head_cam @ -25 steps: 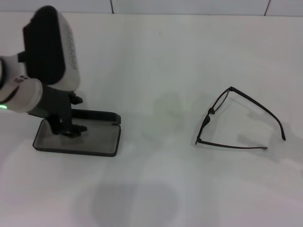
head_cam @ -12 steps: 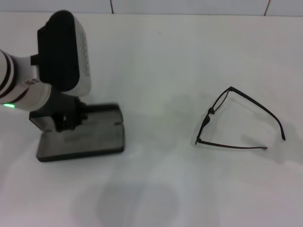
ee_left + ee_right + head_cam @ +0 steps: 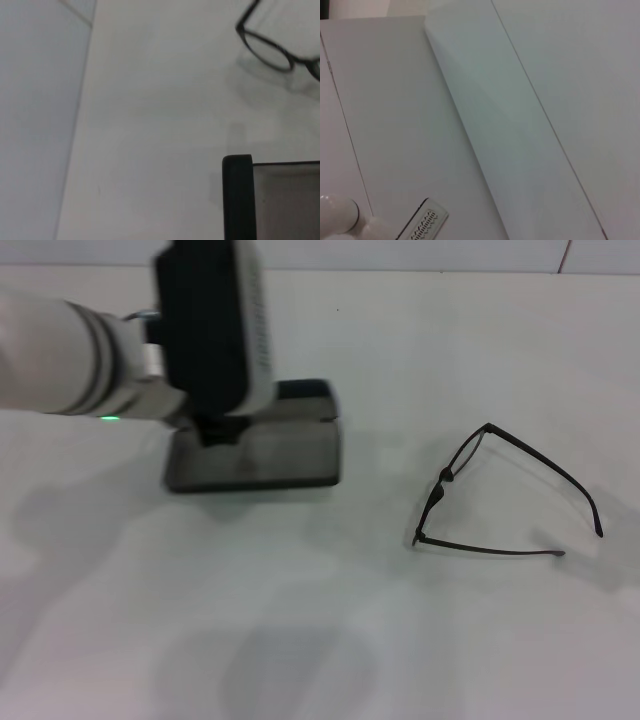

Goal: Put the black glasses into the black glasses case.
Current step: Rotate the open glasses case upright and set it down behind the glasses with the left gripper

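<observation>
While the black glasses lie unfolded on the white table, temples spread, nearer the robot and off to its right, the black glasses case sits open farther back and left, well apart from them. The left gripper is at the case's far edge, apparently carrying it toward the glasses; its wrist housing hides the jaws, so I cannot tell their state. The step looks like positioning the case; next, the glasses need a careful pinch on their thin frame.

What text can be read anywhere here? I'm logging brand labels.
None can be read.
Open black hard-shell glasses case with grey lining: no lettering shows.
Thin black wire-frame glasses: no marking visible.
Left gripper's white and black housing: only a dot pattern, no words.
</observation>
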